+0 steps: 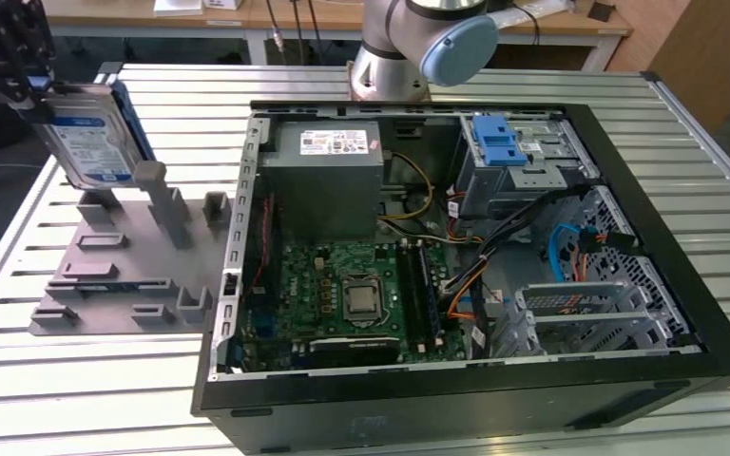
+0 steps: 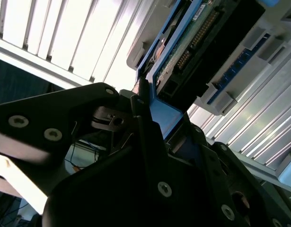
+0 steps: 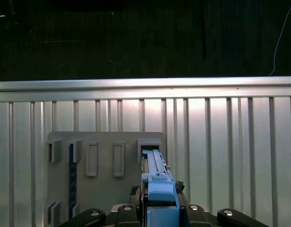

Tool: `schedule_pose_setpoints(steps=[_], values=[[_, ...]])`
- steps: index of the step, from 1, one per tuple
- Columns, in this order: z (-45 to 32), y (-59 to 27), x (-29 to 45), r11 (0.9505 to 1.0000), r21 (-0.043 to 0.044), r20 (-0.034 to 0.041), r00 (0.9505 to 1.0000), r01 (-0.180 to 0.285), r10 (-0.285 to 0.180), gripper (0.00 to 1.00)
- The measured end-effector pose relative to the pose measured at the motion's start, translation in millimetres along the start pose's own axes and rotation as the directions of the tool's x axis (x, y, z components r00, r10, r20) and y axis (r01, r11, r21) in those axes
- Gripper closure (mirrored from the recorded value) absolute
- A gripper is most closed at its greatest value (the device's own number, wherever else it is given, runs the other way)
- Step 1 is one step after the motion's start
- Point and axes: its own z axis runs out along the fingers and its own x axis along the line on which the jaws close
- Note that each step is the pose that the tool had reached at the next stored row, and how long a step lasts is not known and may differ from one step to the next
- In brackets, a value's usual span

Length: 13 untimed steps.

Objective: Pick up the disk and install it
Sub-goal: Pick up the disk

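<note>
The disk (image 1: 92, 138), a silver-grey drive with a white-and-blue label in a blue carrier, stands upright at the exterior view's far left. My gripper (image 1: 46, 95) is shut on its upper end. The disk's lower edge is at the slot of a grey plastic holder (image 1: 124, 271); I cannot tell whether it still touches. In the first wrist view the blue carrier edge of the disk (image 3: 157, 177) runs from my gripper (image 3: 159, 213) towards the holder (image 3: 105, 184). In the second wrist view the disk's circuit-board side (image 2: 202, 42) shows beyond the black fingers (image 2: 147, 127).
An open black computer case (image 1: 669, 313) lies on the slatted metal table (image 1: 99, 389). Inside are a grey metal box with a white sticker (image 1: 327, 171), a green motherboard (image 1: 339, 294), cables, and a silver cage with a blue latch (image 1: 505, 142). The arm's base (image 1: 403, 47) stands behind the case.
</note>
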Motion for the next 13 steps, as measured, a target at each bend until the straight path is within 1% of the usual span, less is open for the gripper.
schedule_pose_setpoints(steps=[13], values=[[-5.2, 0.0, -0.1, 1.0, -0.0002, -0.0001, 1.0, 0.0, 0.0, 0.64]])
